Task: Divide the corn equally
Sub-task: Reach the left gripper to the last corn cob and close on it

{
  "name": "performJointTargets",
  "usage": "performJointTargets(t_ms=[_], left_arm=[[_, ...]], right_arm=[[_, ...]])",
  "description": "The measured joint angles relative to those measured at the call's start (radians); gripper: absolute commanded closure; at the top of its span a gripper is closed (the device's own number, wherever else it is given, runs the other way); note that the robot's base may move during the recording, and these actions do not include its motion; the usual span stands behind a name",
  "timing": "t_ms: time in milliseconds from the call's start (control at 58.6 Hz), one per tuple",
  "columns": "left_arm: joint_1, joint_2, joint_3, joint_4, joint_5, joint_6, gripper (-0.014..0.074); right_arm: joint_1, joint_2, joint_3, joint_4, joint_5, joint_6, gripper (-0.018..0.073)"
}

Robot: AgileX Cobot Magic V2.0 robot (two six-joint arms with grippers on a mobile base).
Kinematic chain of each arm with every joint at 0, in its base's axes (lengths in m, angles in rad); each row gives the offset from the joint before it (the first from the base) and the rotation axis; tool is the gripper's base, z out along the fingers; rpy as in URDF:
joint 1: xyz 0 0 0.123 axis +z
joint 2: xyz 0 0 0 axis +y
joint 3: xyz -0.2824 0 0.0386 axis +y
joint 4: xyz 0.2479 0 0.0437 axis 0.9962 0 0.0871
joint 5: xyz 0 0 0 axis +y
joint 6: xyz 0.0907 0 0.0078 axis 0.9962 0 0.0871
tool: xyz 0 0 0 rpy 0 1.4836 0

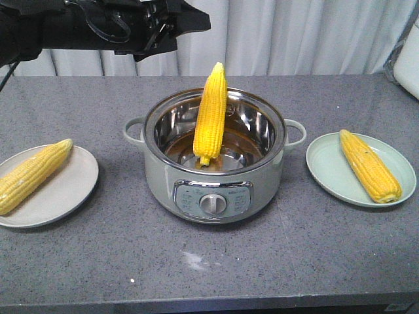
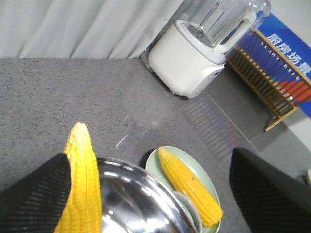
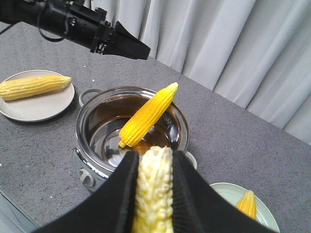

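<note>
My right hand is clamping a pale cob lengthwise between its two black fingers — the bumpy, whitish-yellow kernels are bulging up between them. My left hand is hanging spread wide and gripping nothing, up near the pot.

A brighter yellow cob is standing in the pot, blunt end down on the shiny steel bottom. It is leaning on the far rim with its pointed tip sticking up above it. The pot is round, with a pale grey-green shell, two loop handles and a metal dial on its front panel. To my left a tapered cob is lying across a round grey plate. To my right a golden cob is lying on a pale green plate, its tip pointing away from me.

Everything is sitting on a dark grey speckled table — a small white smear is showing in front of the pot. Pleated pale curtains are hanging behind. Past the green plate a white blender with a clear jug is standing. Beside it a wooden slatted rack is sitting next to a blue sign with white characters.
</note>
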State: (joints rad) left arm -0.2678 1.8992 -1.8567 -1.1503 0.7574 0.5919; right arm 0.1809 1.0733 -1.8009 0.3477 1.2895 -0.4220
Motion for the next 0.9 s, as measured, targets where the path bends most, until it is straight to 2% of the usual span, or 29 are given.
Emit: performJointTargets(t_ms=[153, 341, 443, 614, 904], left_arm=[[0.0, 0.116, -0.213, -0.023, 0.009, -0.034, -0.0095], [0.0, 0.282, -0.477, 0.106, 0.05, -0.162, -0.0083], [0.0, 0.375, -0.563, 0.141, 0.09, -0.198, -0.0077], [0.0, 0.475, -0.6, 0.151, 0.13, -0.207, -0.0062], [-0.018, 0.511, -0.604, 0.166, 0.127, -0.207, -0.0042]], right_arm=[[0.0, 0.0, 0.0, 0.0, 0.0, 0.0, 0.0565], [0.0, 0.0, 0.0, 0.0, 0.0, 0.0, 0.0565], [0.0, 0.0, 0.0, 0.0, 0.0, 0.0, 0.0565], [0.0, 0.0, 0.0, 0.0, 0.0, 0.0, 0.0565], [0.0, 0.0, 0.0, 0.001, 0.0, 0.0, 0.0565]])
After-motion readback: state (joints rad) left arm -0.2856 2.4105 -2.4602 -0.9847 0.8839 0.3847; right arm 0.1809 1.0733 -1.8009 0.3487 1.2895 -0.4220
